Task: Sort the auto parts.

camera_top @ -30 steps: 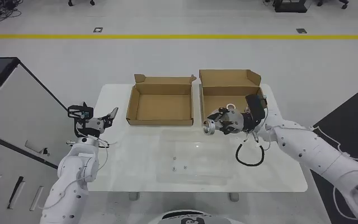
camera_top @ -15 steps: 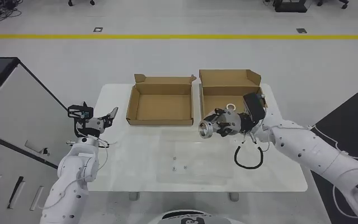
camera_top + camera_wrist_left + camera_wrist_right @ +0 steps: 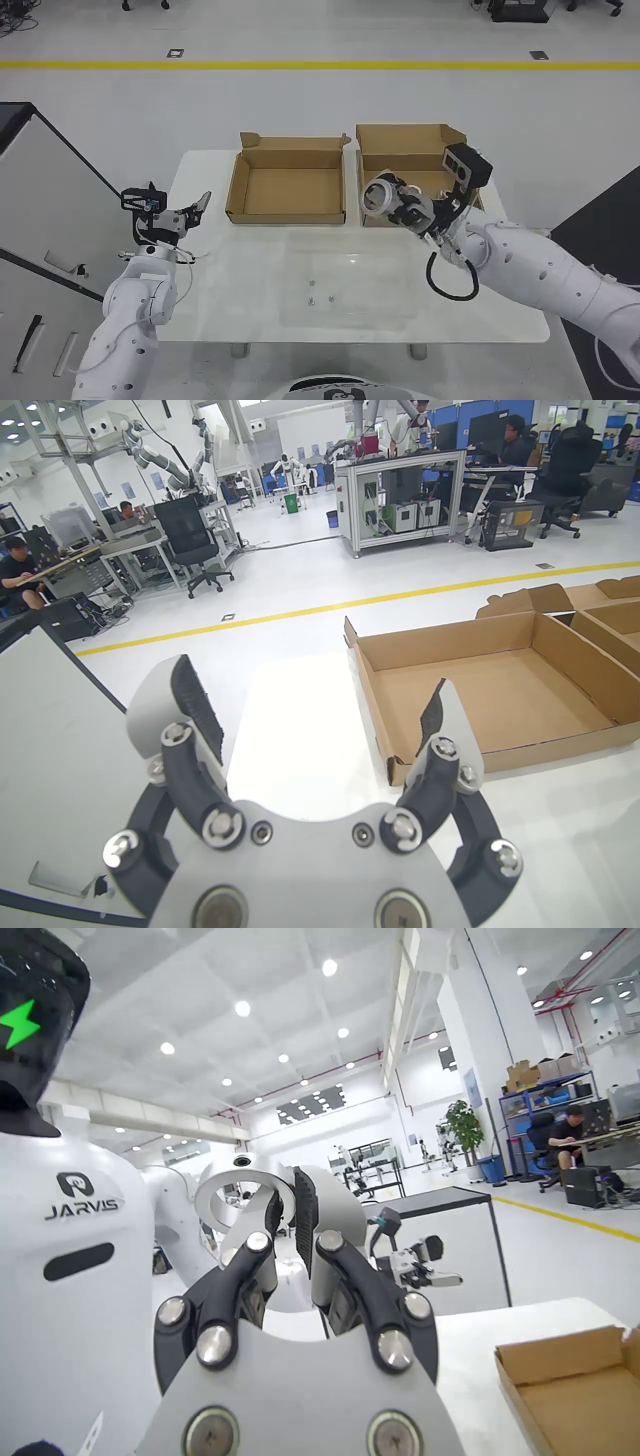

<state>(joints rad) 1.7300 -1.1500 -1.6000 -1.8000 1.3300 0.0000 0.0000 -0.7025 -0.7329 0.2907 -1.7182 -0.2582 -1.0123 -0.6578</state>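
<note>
- The right end effector (image 3: 392,204) is clamped tight on a shiny metal ring (image 3: 378,195). One finger sits inside the ring and the other outside, pinching its wall.
- The ring is held up off the worktop (image 3: 230,290), over the front left corner of the right cardboard box (image 3: 410,140), pretty much next to the gap between the two boxes.
- The left end effector (image 3: 312,705) hangs wide open with nothing in it, over the left edge of the worktop.
- The left cardboard box (image 3: 285,216) sits just beside the right one, with its flaps up.
- A couple of tiny dark bits (image 3: 312,291) lie on the worktop in front of the boxes. Can't tell what they are.
</note>
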